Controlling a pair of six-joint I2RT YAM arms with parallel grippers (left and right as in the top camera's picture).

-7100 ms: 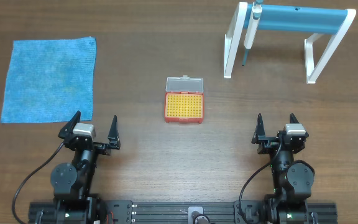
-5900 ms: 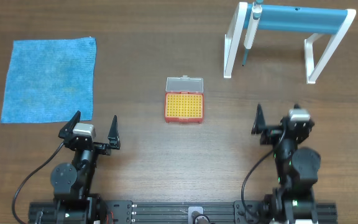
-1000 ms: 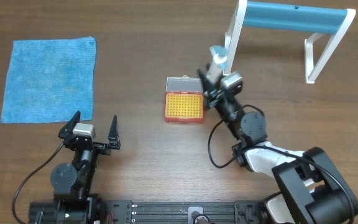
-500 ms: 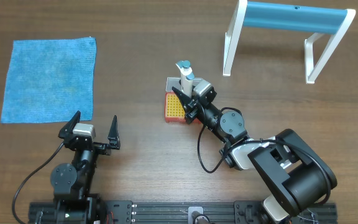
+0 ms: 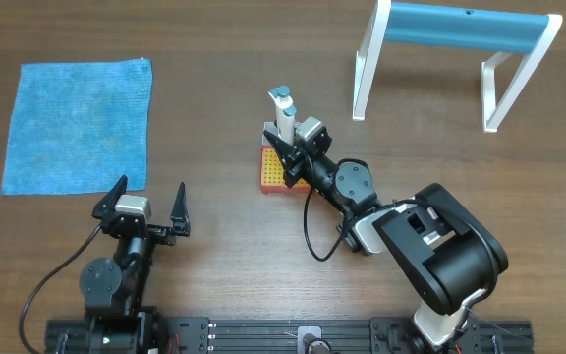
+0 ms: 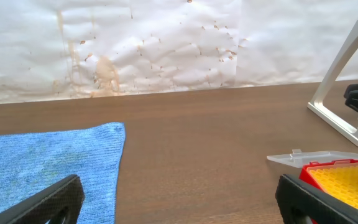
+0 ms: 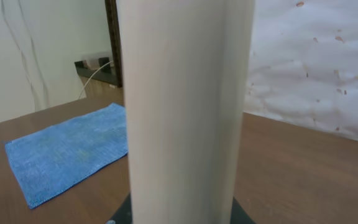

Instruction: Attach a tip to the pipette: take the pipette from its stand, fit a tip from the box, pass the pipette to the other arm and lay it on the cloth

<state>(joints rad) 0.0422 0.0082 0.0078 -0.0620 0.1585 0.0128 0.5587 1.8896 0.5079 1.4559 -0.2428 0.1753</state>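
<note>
Right gripper [image 5: 288,138], clamped on pipette [image 5: 283,106], has carried it off stand [image 5: 460,28] to tip box [image 5: 273,175]; tip fitting looks next. Left gripper [image 5: 150,189] idles wide open near cloth [image 5: 77,118].

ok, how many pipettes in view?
1. The pipette stands upright in the right gripper, by the tip box. None visible on the stand; its bar could hide one.

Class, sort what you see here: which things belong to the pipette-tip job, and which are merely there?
Job: pipette, tip box, pipette stand, blue cloth.
Merely there: wooden table, white wall.
</note>
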